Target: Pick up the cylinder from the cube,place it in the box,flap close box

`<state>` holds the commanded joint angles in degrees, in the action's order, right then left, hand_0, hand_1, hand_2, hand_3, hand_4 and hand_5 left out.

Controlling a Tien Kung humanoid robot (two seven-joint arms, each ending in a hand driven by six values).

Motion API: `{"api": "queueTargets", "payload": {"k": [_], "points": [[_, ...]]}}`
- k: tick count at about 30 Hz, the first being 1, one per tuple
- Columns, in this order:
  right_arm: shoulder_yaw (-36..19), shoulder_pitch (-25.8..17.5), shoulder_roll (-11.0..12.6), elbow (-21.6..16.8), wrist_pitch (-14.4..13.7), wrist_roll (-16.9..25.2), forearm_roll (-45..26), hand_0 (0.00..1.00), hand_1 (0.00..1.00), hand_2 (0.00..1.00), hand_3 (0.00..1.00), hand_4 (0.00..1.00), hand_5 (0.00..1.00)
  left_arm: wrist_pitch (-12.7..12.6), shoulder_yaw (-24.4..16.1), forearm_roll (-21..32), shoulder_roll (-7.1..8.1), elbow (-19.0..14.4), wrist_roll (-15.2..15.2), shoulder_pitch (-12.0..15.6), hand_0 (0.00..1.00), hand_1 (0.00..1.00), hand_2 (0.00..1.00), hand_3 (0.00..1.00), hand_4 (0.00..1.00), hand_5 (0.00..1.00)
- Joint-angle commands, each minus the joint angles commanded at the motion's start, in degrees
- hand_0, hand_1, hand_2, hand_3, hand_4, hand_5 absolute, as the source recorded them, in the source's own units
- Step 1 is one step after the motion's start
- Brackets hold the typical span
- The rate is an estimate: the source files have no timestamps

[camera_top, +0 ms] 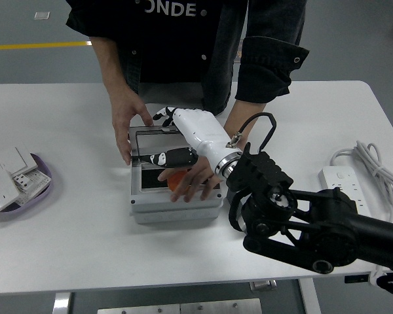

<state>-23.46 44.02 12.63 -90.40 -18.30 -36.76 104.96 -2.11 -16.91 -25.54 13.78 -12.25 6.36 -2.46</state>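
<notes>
The grey box (177, 208) stands at the table's middle with its lid (158, 135) raised at the back. The orange cylinder (176, 178) lies inside the box. My right hand (158, 137) is white with black fingertips. It is open over the lid, its fingers at the lid's top edge and its thumb in front of the lid. A person's hand (198, 178) reaches into the box and rests over the cylinder. The person's other hand (126, 124) holds the box's left side. The cube is hidden behind my right arm (295, 219).
A purple plate (38, 190) with white switch panels (10, 171) sits at the left edge. A white power strip (344, 190) with its coiled cable (376, 163) lies at the right. The person stands close at the far side.
</notes>
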Motion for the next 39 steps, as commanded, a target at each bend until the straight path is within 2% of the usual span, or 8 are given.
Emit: {"api": "queueTargets", "payload": {"k": [9,14,21,30,31,33,36,39], "points": [[1.36,3.93,-0.31,7.64,-1.94,1.97,-6.40,0.771,0.647,0.671,0.763,0.953,0.453,0.03,0.31,0.11,0.30,-0.05,0.01,-0.26,0.595,0.621,0.605,0.618,0.681,0.231],[2.90,4.16,-0.02,8.65,-2.36,2.30,-7.82,0.769,0.647,0.669,0.762,0.944,0.446,0.03,0.35,0.10,0.27,-0.05,0.03,-0.32,0.595,0.621,0.605,0.618,0.681,0.231],[4.82,2.55,1.52,4.83,-2.61,1.92,-7.03,0.770,0.647,0.667,0.760,0.937,0.449,-0.01,0.17,-0.01,0.17,-0.04,0.01,-0.36,0.595,0.621,0.604,0.617,0.681,0.231],[5.90,-0.56,5.62,-4.61,-5.26,3.49,-10.66,0.769,0.648,0.666,0.759,0.933,0.447,-0.18,-0.16,-0.24,0.03,0.05,-0.02,-0.34,0.595,0.621,0.604,0.617,0.680,0.231],[5.99,-0.99,6.10,-5.73,-5.50,3.77,-11.76,0.757,0.638,0.662,0.757,0.829,0.405,-0.20,-0.24,-0.31,0.02,0.05,-0.02,-0.31,0.595,0.621,0.603,0.616,0.681,0.230],[6.23,-1.81,6.89,-7.49,-5.84,4.20,-14.07,0.757,0.638,0.662,0.757,0.829,0.405,-0.25,-0.38,-0.42,0.02,0.07,-0.04,-0.27,0.595,0.621,0.603,0.616,0.681,0.230],[6.22,-2.80,7.30,-7.32,-5.29,5.74,-17.99,0.757,0.638,0.662,0.757,0.829,0.405,-0.33,-0.43,-0.45,0.00,0.11,-0.08,-0.24,0.595,0.621,0.603,0.616,0.681,0.230],[5.90,-3.87,7.37,-5.86,-5.00,9.01,-22.74,0.743,0.639,0.663,0.744,0.749,0.398,-0.38,-0.51,-0.54,-0.02,0.13,-0.15,-0.26,0.595,0.621,0.603,0.616,0.682,0.231]]}}
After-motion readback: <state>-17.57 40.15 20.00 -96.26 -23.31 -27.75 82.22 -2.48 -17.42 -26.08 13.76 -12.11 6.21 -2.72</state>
